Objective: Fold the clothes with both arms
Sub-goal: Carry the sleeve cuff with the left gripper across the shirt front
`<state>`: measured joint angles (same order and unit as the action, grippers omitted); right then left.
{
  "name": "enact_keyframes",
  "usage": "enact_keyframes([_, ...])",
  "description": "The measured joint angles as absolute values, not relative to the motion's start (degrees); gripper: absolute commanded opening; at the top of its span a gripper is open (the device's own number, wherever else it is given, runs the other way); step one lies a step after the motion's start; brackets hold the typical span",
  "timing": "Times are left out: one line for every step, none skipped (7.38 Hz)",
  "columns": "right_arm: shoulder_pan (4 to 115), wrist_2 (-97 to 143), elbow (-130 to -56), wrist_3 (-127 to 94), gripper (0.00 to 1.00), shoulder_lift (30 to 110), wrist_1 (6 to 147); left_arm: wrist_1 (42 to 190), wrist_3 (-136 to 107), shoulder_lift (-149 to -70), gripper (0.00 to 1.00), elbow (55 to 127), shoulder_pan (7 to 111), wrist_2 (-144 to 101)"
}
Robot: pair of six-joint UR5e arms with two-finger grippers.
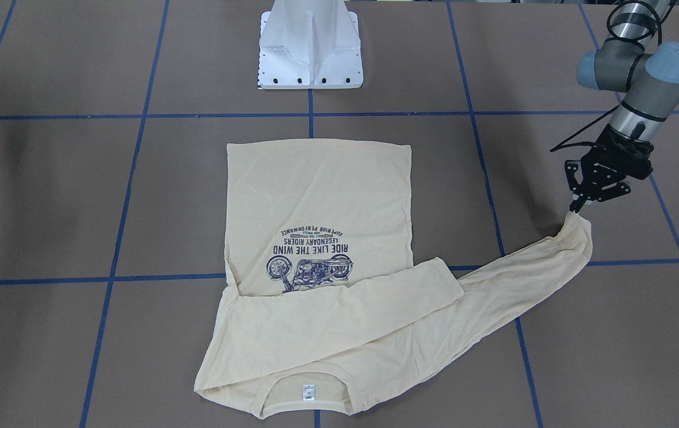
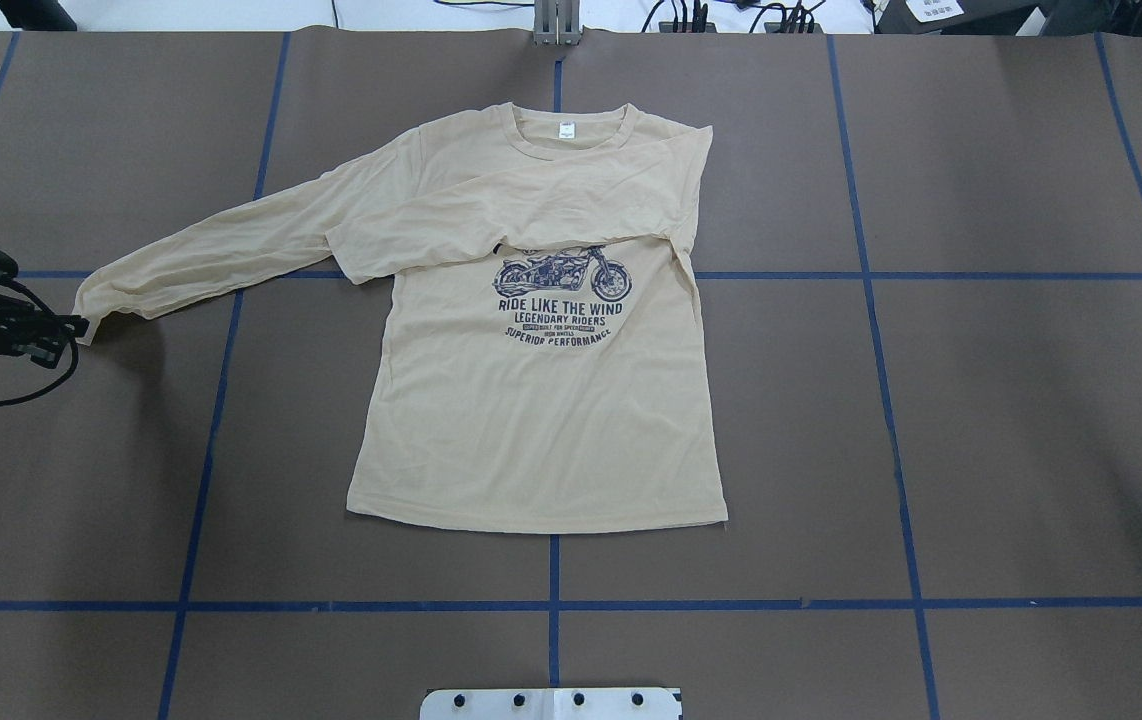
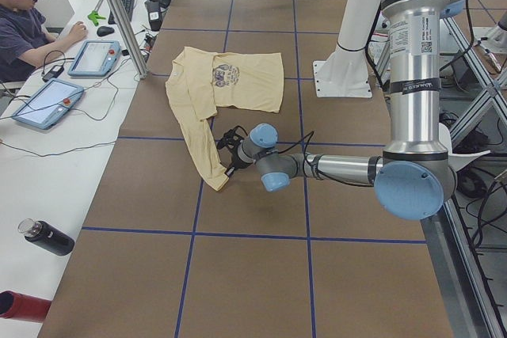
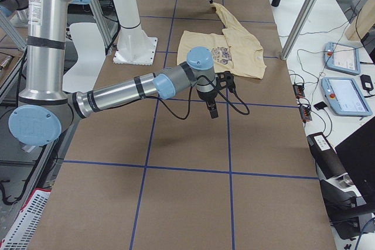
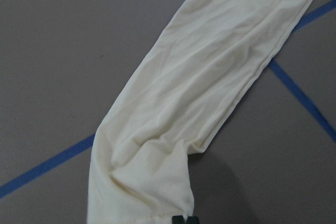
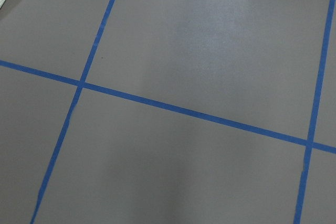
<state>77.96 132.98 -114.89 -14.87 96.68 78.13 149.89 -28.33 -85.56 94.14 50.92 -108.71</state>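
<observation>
Nearest the left wrist camera lies the hemmed cuff [image 5: 142, 203] of one sleeve, with the black two-finger left claw [image 5: 184, 219] pressed together on its corner; only the very fingertips show there, cut off by the bottom edge.

There is one pale cream-yellow long-sleeved T-shirt of thin fabric [image 2: 531, 420], spread print-up near the middle of the brown surface [image 2: 931, 400], which is crossed by blue tape lines [image 2: 731, 604]. It has two sleeves: one [image 2: 491, 225] is folded across the chest, and the other [image 2: 231, 250] stretches out sideways to the left claw.

The navy print reads "RIDE LIKE THE WIND", "LEGENDARY RIDERS" and "SUPERIOR PERFORMANCE" under a motorcycle drawing [image 2: 563, 272], whose top is hidden by the folded sleeve. One small white neck label [image 2: 565, 130] sits inside the collar; its writing is too small to read.

There are two silver-grey tubular arms with light blue joint caps: the left [image 1: 643, 65] and the right [image 4: 117, 95]. The right claw [image 4: 211, 109] hangs over bare surface well out from the shirt's side. Whether it is spread or pressed together I cannot tell.
</observation>
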Motion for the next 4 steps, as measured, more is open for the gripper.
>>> enact_keyframes([78.0,133.0,-114.9,-14.9,1.00,96.7,78.1,146.7,-27.0,-87.1,0.00,97.5,52.4,-109.5])
enact_keyframes([77.9,133.0,-114.8,-15.0,1.00,96.7,78.1,141.7,-26.4,-89.8,0.00,101.1,53.2,-109.8])
enact_keyframes([77.9,133.0,-114.7,-15.0,1.00,96.6,78.1,132.7,-26.2,-94.5,0.00,104.9,53.7,-109.9])
enact_keyframes([77.9,133.0,-114.6,-15.0,1.00,96.5,78.1,119.5,-26.3,-102.5,0.00,108.0,53.8,-109.9])
